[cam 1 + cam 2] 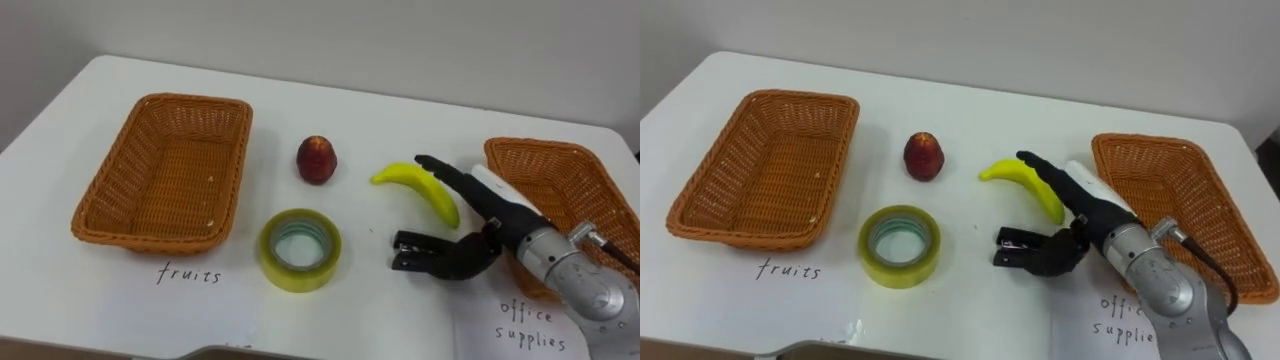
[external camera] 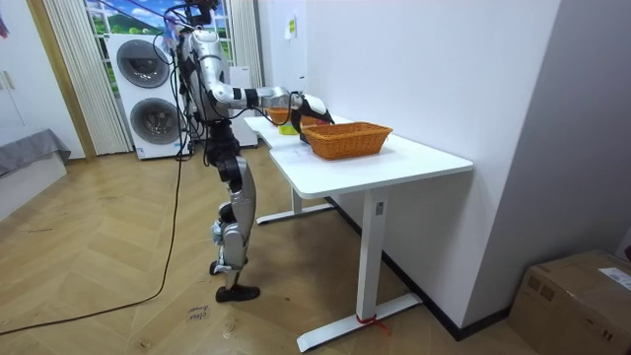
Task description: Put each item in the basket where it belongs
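Observation:
A yellow banana lies on the white table right of centre. A red apple stands to its left, and a yellow roll of tape lies in front of the apple. My right hand hovers just right of the banana, open and holding nothing. Its fingers reach over the banana's near end, and its thumb is below it, beside a black stapler on the table. The wicker basket on the left, marked for fruits, is empty. Another wicker basket, marked for office supplies, sits at the right behind my forearm.
The white table ends close behind the baskets at a pale wall. Handwritten paper labels lie in front of each basket. In the room view I stand at the table's long side with an arm stretched over it, beside a wicker basket.

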Robot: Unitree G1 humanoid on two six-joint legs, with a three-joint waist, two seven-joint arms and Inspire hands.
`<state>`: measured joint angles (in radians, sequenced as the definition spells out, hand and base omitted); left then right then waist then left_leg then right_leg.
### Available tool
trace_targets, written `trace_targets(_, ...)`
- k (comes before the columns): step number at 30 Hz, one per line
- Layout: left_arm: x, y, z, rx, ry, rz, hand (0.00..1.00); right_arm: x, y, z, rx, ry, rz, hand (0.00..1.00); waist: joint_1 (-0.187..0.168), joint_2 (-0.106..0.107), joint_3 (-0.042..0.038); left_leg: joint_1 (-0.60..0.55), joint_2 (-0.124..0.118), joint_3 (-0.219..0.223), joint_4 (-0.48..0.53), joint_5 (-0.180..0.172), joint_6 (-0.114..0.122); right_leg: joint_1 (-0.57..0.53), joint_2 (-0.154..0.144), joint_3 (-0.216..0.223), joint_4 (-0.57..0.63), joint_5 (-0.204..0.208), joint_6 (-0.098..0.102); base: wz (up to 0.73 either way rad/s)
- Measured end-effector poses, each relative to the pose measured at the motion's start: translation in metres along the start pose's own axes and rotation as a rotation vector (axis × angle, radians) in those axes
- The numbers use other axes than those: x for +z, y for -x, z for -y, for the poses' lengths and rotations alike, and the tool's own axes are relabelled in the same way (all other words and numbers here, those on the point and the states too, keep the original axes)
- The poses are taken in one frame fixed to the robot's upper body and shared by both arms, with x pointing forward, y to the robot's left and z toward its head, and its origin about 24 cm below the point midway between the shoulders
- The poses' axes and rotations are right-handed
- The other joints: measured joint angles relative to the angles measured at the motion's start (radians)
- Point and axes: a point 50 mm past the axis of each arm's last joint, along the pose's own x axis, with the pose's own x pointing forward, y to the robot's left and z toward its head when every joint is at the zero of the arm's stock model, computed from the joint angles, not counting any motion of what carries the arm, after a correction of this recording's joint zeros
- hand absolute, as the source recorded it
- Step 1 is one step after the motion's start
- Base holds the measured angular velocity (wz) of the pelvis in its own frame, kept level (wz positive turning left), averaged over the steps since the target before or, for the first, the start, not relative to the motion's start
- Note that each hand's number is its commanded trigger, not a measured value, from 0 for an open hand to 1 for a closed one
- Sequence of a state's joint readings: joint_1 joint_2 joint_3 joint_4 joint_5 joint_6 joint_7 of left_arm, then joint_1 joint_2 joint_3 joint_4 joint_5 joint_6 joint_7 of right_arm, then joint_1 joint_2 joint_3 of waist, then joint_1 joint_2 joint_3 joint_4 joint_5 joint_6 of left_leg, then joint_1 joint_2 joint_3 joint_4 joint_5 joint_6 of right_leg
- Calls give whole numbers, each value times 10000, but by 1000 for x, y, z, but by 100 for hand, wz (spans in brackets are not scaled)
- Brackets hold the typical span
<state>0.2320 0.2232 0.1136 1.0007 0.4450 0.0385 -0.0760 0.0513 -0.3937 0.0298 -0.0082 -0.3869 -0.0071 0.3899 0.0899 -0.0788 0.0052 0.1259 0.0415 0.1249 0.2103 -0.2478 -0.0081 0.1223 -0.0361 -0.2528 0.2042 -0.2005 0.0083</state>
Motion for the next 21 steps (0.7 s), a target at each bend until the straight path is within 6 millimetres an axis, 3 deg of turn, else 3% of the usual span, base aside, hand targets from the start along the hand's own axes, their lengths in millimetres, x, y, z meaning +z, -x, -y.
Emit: trace_targets(21, 1, 0, -1, 78, -5, 20, 0, -12, -3, -14, 726, 1017, -952, 0, 71, -27, -21, -118, 5, -34, 54, -2, 2, -89, -1, -11, -3, 14, -17, 0)
